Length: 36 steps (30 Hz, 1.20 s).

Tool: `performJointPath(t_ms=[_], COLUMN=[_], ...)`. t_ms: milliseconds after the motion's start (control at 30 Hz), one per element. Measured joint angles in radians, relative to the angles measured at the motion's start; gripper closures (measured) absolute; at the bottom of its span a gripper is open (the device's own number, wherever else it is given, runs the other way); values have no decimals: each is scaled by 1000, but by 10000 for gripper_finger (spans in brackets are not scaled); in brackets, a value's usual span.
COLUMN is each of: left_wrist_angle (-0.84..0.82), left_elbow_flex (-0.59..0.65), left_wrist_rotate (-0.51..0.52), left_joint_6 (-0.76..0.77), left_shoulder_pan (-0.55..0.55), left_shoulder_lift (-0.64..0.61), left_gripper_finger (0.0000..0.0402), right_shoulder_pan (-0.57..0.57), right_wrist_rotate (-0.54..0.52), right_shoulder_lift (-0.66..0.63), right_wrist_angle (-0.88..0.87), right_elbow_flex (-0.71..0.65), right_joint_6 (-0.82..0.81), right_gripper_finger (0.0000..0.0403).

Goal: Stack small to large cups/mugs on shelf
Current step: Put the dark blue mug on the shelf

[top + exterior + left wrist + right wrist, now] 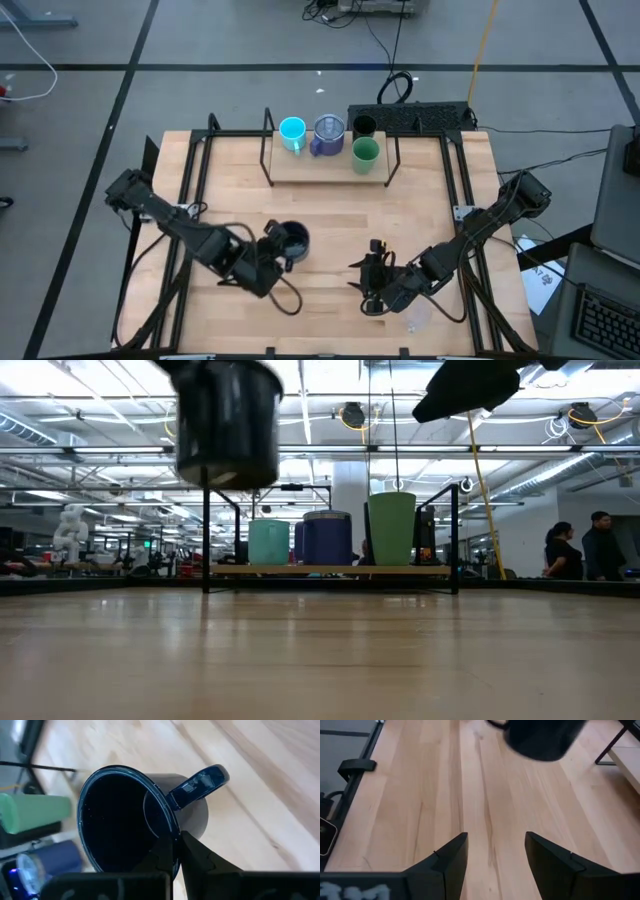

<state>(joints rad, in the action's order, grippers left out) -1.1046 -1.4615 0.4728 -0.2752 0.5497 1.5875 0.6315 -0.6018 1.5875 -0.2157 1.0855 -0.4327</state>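
Above tabletop (330, 220) left gripper (176, 851) pinches empty black mug (135, 815) rim; right gripper (495, 851) open.

I'm seeing bare tabletop (330, 215) lying open between both arms and the low light-wood shelf (300, 170). On it, four cups are crowding most of its length; only a small gap is standing free at each end.

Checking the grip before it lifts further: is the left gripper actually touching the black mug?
Touching. The left wrist view shows the left gripper with its fingers shut on the rim of the black mug, one inside and one outside the wall, beside the handle.
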Motion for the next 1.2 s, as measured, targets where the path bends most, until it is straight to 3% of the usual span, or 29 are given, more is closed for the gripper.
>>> performJointPath(t_ms=[400,867,1200], left_wrist_angle=[10,117,246], left_elbow_flex=[-164,-181,-181], left_wrist_rotate=[0,-41,-164], left_joint_6=[-264,-583,-829], left_shoulder_pan=[-105,-264,-386], left_shoulder_lift=[0,0,0], left_gripper_finger=[389,389,387], right_shoulder_pan=[0,2,5], right_wrist_rotate=[-21,-34,-34], right_shoulder_lift=[0,0,0], right_wrist_angle=[-7,-2,2], right_elbow_flex=[0,0,0], right_joint_6=[0,-27,-27], right_gripper_finger=[216,216,216])
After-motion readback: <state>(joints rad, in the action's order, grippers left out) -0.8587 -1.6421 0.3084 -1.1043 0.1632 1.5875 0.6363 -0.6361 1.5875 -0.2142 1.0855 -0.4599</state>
